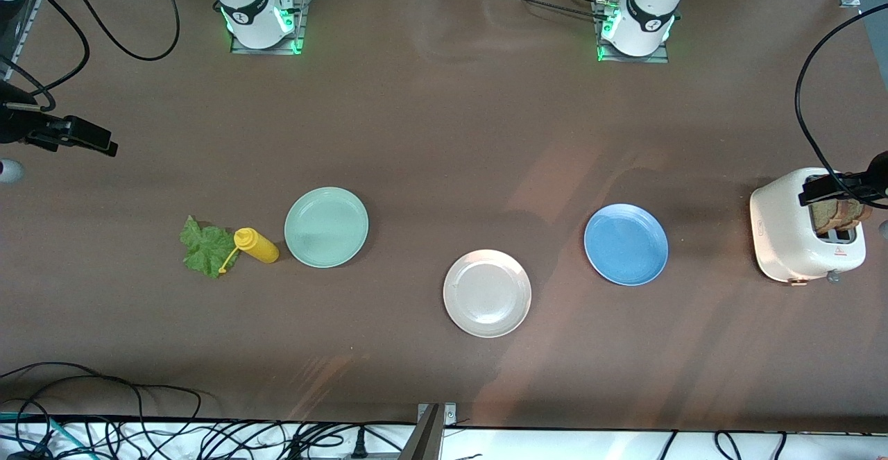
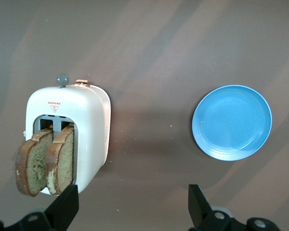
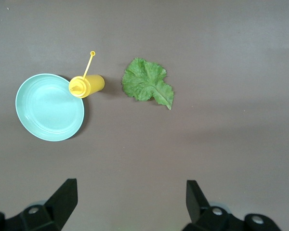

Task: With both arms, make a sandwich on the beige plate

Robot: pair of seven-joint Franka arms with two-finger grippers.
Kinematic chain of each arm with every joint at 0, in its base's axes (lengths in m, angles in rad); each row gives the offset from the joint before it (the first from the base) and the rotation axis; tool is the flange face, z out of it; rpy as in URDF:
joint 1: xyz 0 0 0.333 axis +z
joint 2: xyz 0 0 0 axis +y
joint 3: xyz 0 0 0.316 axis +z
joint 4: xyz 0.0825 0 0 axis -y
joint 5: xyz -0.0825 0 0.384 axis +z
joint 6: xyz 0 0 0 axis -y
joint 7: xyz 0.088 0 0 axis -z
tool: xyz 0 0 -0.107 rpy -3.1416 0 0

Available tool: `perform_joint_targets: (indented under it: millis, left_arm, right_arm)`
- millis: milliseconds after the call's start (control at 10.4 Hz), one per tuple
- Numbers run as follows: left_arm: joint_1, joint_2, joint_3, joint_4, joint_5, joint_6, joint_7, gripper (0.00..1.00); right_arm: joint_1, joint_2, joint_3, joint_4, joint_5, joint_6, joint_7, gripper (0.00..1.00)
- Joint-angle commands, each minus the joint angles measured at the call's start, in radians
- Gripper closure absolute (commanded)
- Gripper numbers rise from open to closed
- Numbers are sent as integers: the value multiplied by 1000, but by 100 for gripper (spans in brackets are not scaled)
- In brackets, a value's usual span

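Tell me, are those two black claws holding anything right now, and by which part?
Nothing is held. The left gripper hangs open over the white toaster with two brown toast slices; the right gripper hangs open at its table end, apart from the crinkly green lettuce leaf.

Robotics lab, two arm bases (image 1: 260, 12) bolted to brown table (image 1: 444, 134), loose cables (image 1: 139, 432) along its edge

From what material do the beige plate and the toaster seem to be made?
The beige plate: probably glazed ceramic or glossy plastic; its surface shines, and the look cannot settle which. The toaster: a smooth white shell, likely plastic or enamelled metal, with a soft sheen and rounded edges.
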Motion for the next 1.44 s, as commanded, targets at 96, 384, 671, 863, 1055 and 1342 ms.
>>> perform_joint_targets:
  millis: [96, 384, 671, 863, 1055, 1342]
  left_arm:
    - [7, -16, 2, 0, -31, -17, -5, 0]
    - [8, -16, 3, 0, -33, -37, -1, 0]
    - [13, -14, 5, -1, -31, -37, 1, 0]
    - [16, -14, 5, -6, -31, -38, 4, 0]
    - [18, -14, 5, -12, -31, -38, 5, 0]
    - [18, -14, 7, -10, -31, -38, 7, 0]
  right_arm:
    - [-4, 4, 2, 17, -8, -17, -5, 0]
    - [-4, 4, 2, 17, -8, -15, -5, 0]
    - [-5, 4, 2, 17, -8, -17, -5, 0]
    - [-5, 4, 2, 15, -8, -17, -5, 0]
    - [-5, 4, 2, 15, -8, -17, -5, 0]
    - [-5, 4, 2, 15, -8, -17, -5, 0]
